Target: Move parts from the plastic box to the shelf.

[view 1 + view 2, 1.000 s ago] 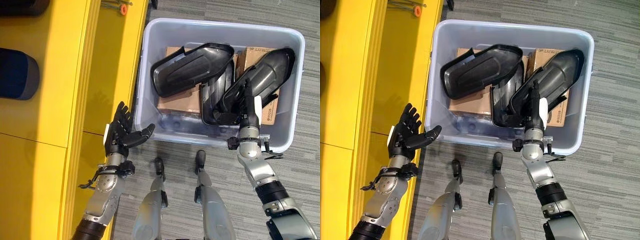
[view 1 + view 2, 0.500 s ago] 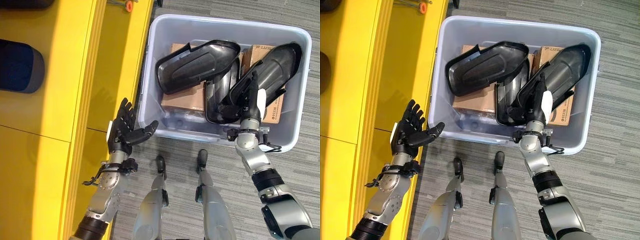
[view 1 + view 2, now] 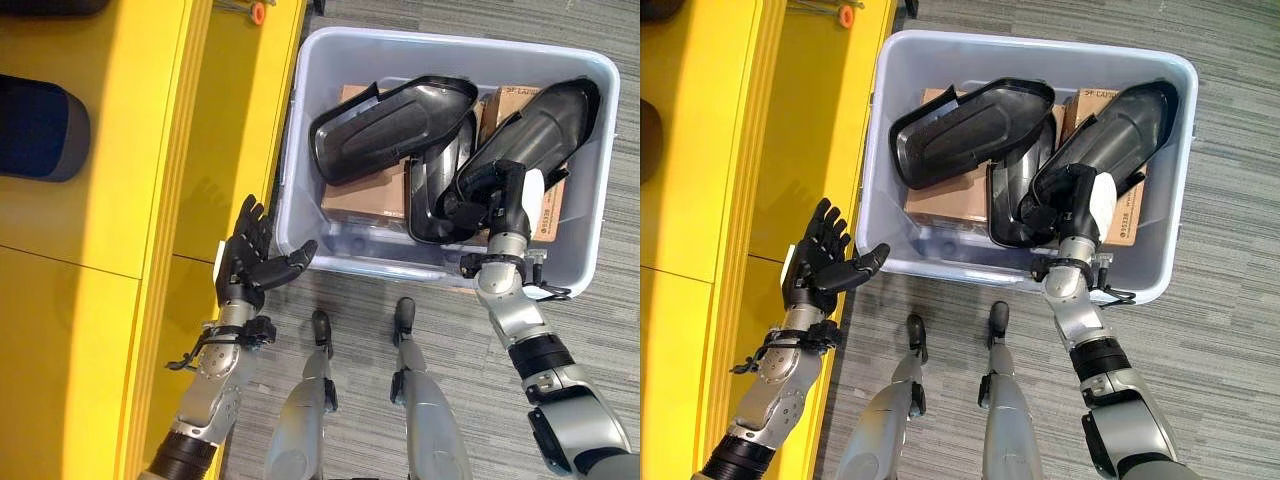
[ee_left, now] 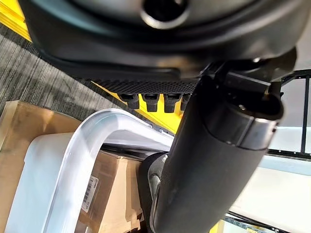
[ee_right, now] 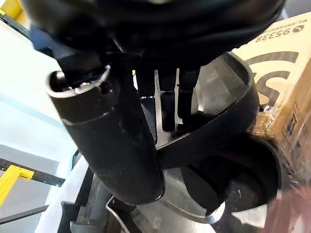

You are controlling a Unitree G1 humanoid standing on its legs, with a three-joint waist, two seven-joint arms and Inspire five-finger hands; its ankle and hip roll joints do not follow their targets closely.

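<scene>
Looking down from the robot's head, a pale grey plastic box sits on grey striped carpet straight ahead. A bright yellow shelf runs along the left, close beside the box's left wall.

Inside the box lie several glossy black moulded parts on top of brown cardboard boxes. One long scoop-shaped part lies across the middle, slanting from the near left up to the far right. A second long black part rests at the right, tilted with its far end raised toward the box's far right corner. A third dark curved part stands between them, partly covered.

The right hand reaches over the near wall of the box to the near end of the right-hand part. Its fingers are curled over that part's near edge, and its own wrist view shows the thumb beside the part's curved rim, so it appears to be gripping the part. The hold at the low end probably lets the arm lift the part up and clear of its neighbours.

The left hand hangs outside the box, just beside its near left corner and next to the shelf. It is spread wide, palm toward the box and holding nothing, perhaps waiting to support the part.

Similar dark parts already seem to lie on the visible yellow surface. A dark blue rounded object sits at the shelf's far left edge, and a small orange item lies at its far end.
</scene>
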